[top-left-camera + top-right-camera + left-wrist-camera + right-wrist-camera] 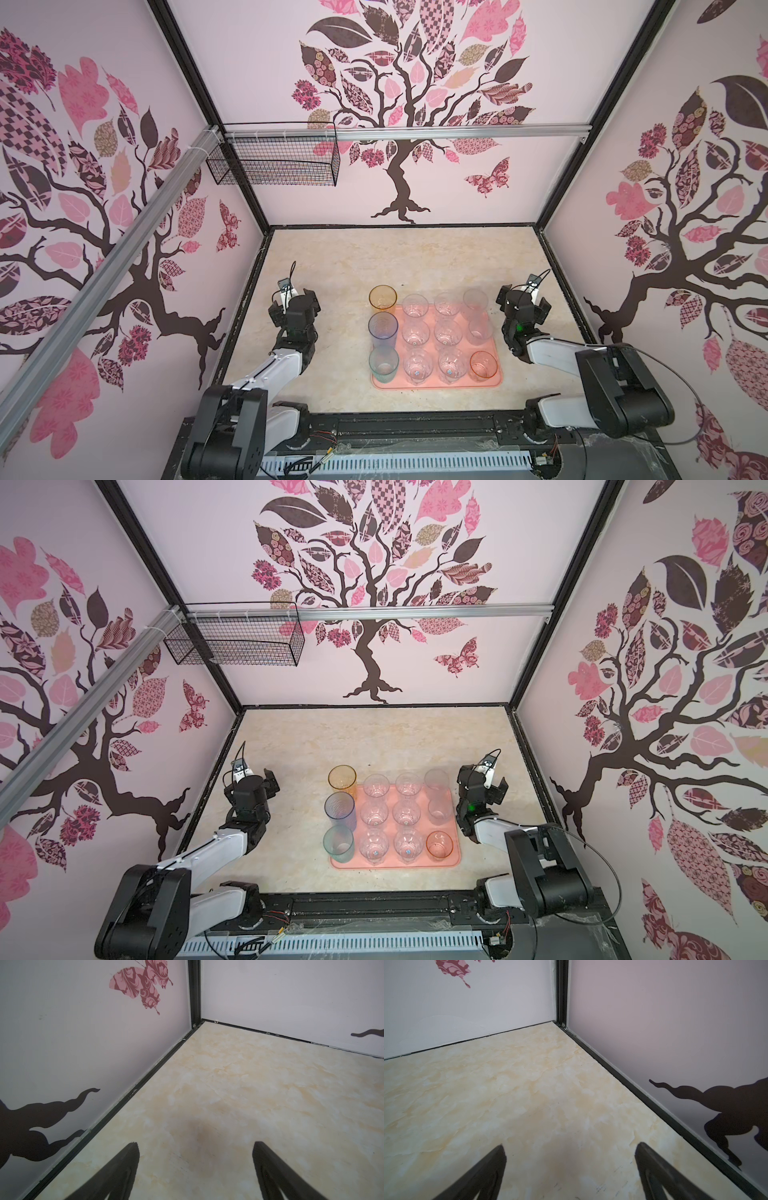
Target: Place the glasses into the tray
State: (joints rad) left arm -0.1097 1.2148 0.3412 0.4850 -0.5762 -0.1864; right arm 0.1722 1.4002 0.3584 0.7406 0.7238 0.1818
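1. The marbled tabletop is carrying your tray toward its front
2. Your left gripper is hanging spread and empty, well left of the tray
3. Your right gripper is hanging spread and empty beside its right rim
4. The glasses are standing upright in rows across the tray

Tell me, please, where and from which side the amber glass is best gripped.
Probably its left wall just below the rim: the amber glass stands upright and open-topped, with the blue-grey glass close on its near side and a clear glass on its right. The open left claw could descend from above, one finger inside, one outside.
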